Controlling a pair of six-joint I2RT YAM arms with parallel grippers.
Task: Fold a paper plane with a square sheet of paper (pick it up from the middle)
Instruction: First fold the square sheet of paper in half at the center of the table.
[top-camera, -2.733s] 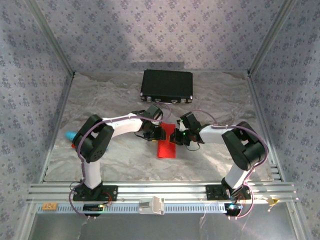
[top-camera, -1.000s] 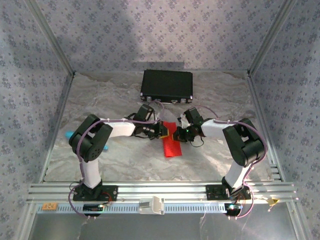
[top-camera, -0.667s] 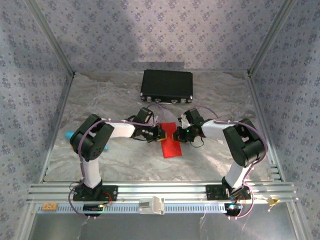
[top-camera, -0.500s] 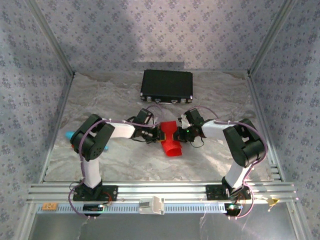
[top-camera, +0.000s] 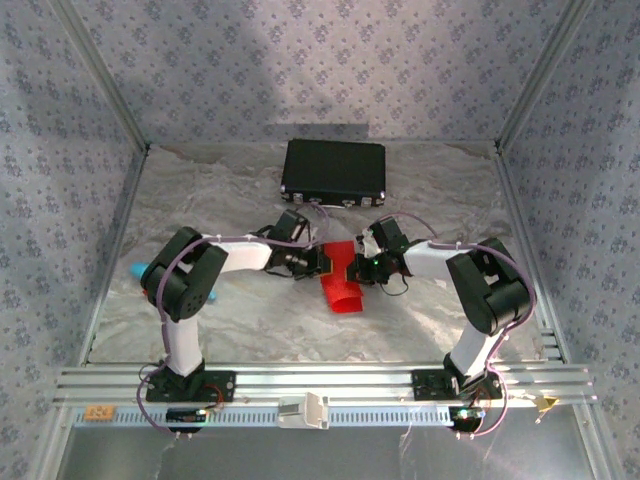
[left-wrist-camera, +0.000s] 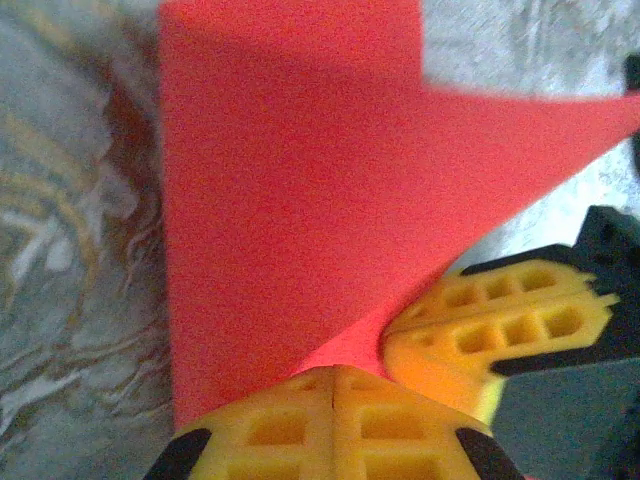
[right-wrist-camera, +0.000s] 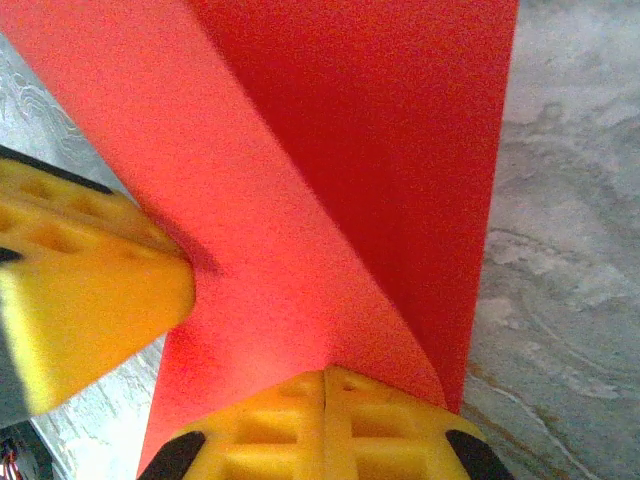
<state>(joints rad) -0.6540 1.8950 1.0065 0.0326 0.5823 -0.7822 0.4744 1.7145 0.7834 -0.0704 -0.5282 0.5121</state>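
At the centre of the top view, the left gripper (left-wrist-camera: 335, 388) and right gripper (right-wrist-camera: 325, 392) each pinch the bowed square sheet of paper (top-camera: 340, 292) over the tabletop (top-camera: 230, 200), apparently mid-fold, so the next move likely calls for aligning the edges and pressing the crease flat.

Red paper (left-wrist-camera: 290, 200) matt, smooth; tabletop (top-camera: 200, 200) marbled, faint sheen; rails (top-camera: 300, 378) metal.

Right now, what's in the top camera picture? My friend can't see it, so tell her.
Two robot arms reach across a marbled table, and the left gripper and right gripper pinch a partly folded red paper between them in the middle. A black case sits at the far side; a small turquoise object lies near the left edge.
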